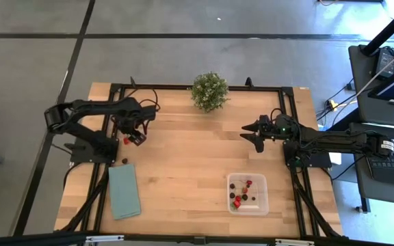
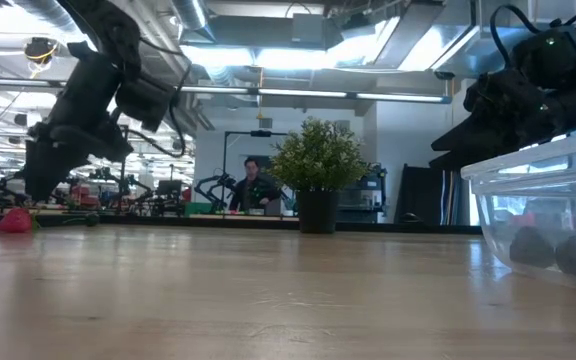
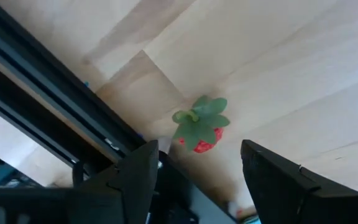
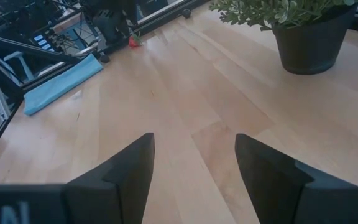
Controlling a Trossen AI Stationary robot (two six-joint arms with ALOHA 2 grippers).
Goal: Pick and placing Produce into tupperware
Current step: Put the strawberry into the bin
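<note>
Red and topped with green leaves, one small berry [image 3: 201, 129] is seen lying on the wooden table [image 1: 183, 164] at the left, just under the left gripper [image 1: 137, 137], whose fingers are held apart around nothing. Picking up seems to be the step in hand, so the open fingers would need to be lowered around it and closed gently. Further right, the right gripper [image 1: 250, 134] is held open and empty above the table, and the tupperware [image 1: 260, 203] is seen near the front with several berries inside.
</note>
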